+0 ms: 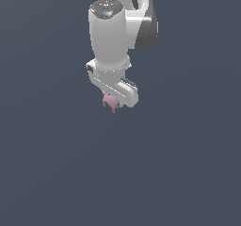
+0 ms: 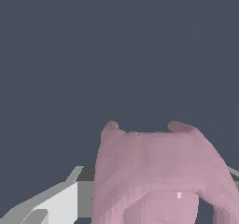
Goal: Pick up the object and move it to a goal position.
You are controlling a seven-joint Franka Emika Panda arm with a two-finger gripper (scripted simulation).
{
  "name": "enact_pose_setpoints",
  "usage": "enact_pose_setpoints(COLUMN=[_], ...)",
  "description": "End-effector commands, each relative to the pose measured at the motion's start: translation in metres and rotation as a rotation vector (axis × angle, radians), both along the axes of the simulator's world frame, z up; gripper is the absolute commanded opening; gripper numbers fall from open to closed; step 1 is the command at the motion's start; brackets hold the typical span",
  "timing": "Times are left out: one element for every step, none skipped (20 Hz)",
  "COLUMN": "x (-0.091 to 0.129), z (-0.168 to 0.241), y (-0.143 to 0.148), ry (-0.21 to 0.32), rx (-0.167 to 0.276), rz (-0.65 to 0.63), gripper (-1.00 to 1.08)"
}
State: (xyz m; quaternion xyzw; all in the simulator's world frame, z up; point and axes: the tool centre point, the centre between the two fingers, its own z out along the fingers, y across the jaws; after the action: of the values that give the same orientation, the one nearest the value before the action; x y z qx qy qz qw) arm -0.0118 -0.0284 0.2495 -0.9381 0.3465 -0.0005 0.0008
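Note:
The object (image 1: 110,102) is a small pale pink lump with stubby protrusions, hanging just under the white hand of the arm in the exterior view. My gripper (image 1: 113,104) is shut on it, and its fingers are mostly hidden behind the lump and the hand. In the wrist view the pink object (image 2: 158,171) fills much of the picture, with two small bumps on its upper edge. A grey and white finger (image 2: 56,202) shows beside it.
The white and grey arm (image 1: 115,27) comes down from the top of the exterior view. Around it there is only a flat dark blue-grey background, with no other object or edge showing.

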Motion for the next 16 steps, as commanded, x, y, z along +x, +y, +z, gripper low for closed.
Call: enact_pose_setpoints(x=[0.001, 0.002, 0.003, 0.004, 0.005, 0.006, 0.007, 0.008, 0.009, 0.009, 0.01, 0.011, 0.011, 0.012, 0.013, 0.013], z=[0.027, 0.037, 0.047, 0.056, 0.064, 0.072, 0.079, 0.086, 0.092, 0.098, 0.103, 0.107, 0.111, 0.115, 0.118, 0.12], y=[-0.013, -0.018, -0.023, -0.027, -0.031, -0.035, -0.038, -0.041, -0.044, -0.047, -0.049, -0.052, -0.054, -0.055, -0.057, -0.058], ry=[0.001, 0.001, 0.001, 0.001, 0.001, 0.001, 0.001, 0.001, 0.001, 0.001, 0.001, 0.001, 0.001, 0.001, 0.001, 0.001], rx=[0.0, 0.0, 0.0, 0.0, 0.0, 0.0, -0.001, -0.001, -0.001, -0.001, -0.001, -0.001, -0.001, -0.001, -0.001, -0.001], rz=[0.0, 0.0, 0.0, 0.0, 0.0, 0.0, 0.001, 0.001, 0.001, 0.001, 0.001, 0.001, 0.001, 0.001, 0.001, 0.001], gripper=[-1.0, -1.0, -1.0, -1.0, -1.0, -1.0, -1.0, -1.0, -1.0, -1.0, -1.0, -1.0, -1.0, -1.0, -1.0, -1.0])
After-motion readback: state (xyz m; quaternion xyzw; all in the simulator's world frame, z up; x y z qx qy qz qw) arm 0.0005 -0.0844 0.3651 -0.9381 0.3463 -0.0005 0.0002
